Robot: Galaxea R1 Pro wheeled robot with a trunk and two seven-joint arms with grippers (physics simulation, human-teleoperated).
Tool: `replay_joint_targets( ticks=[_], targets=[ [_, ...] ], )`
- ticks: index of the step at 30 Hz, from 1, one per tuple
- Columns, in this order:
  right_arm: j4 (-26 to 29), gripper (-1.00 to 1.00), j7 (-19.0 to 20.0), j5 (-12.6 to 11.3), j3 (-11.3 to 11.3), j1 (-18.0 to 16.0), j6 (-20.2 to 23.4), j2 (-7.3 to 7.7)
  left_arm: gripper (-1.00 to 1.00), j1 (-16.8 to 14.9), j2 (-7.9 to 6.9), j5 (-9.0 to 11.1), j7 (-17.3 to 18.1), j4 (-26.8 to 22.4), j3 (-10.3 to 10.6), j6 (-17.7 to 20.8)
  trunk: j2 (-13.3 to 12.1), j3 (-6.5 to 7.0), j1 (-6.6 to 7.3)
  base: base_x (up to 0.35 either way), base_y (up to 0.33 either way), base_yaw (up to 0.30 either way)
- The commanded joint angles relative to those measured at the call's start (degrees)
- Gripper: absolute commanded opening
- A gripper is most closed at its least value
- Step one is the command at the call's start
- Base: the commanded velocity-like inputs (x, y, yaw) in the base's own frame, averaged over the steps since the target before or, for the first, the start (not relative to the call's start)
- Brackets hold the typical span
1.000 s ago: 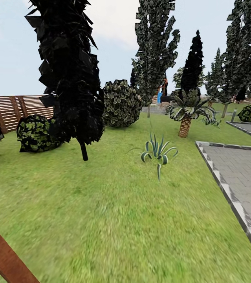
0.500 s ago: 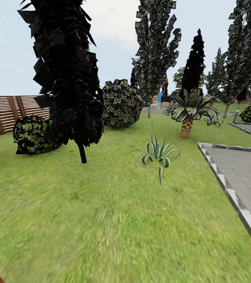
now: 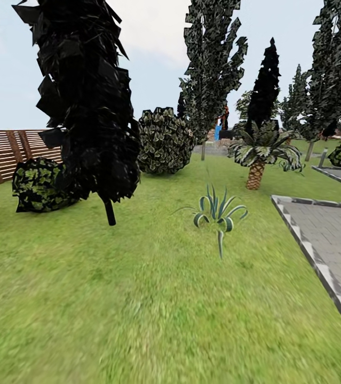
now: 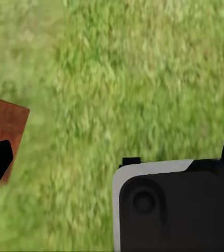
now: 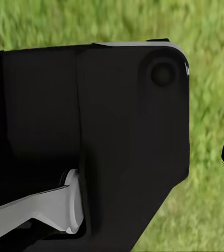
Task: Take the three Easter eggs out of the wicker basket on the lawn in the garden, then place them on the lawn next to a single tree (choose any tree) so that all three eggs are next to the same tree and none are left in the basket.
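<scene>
The lawn (image 3: 138, 298) spreads ahead past a dark cone-shaped tree (image 3: 87, 106), a spiky plant (image 3: 218, 210) and grey paving (image 3: 330, 229), while whether either end effector is open cannot be told.

- The lawn (image 3: 138, 298) is spread across the foreground.
- A cone-shaped tree (image 3: 87, 101) is seen at ten o'clock, paving (image 3: 333, 234) at three.
- A fence (image 3: 5, 152) is set behind a bush (image 3: 39, 184).
</scene>
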State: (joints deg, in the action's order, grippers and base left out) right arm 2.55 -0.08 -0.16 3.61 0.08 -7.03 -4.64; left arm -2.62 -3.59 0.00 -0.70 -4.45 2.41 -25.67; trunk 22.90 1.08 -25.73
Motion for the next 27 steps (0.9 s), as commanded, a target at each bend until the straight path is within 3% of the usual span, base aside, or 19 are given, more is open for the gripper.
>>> replay_joint_targets(
  ticks=[1, 21, 27],
  targets=[
    [0.0, 1.0, 0.0, 0.0, 0.3, 0.0, -0.2, -0.02, 1.0, 0.0, -0.01, 0.0, -0.1, 0.1, 0.2, -0.2, 0.0, -0.01, -0.05, 0.336, 0.0, 0.0],
    [0.0, 1.0, 0.0, 0.0, 0.3, 0.0, -0.2, -0.02, 1.0, 0.0, -0.01, 0.0, -0.1, 0.1, 0.2, -0.2, 0.0, -0.01, -0.05, 0.336, 0.0, -0.001],
    [0.0, 1.0, 0.0, 0.0, 0.3, 0.0, -0.2, -0.02, 1.0, 0.0, -0.01, 0.0, -0.1, 0.1, 0.2, -0.2, 0.0, 0.09, -0.05, 0.316, 0.0, -0.127]
  ],
)
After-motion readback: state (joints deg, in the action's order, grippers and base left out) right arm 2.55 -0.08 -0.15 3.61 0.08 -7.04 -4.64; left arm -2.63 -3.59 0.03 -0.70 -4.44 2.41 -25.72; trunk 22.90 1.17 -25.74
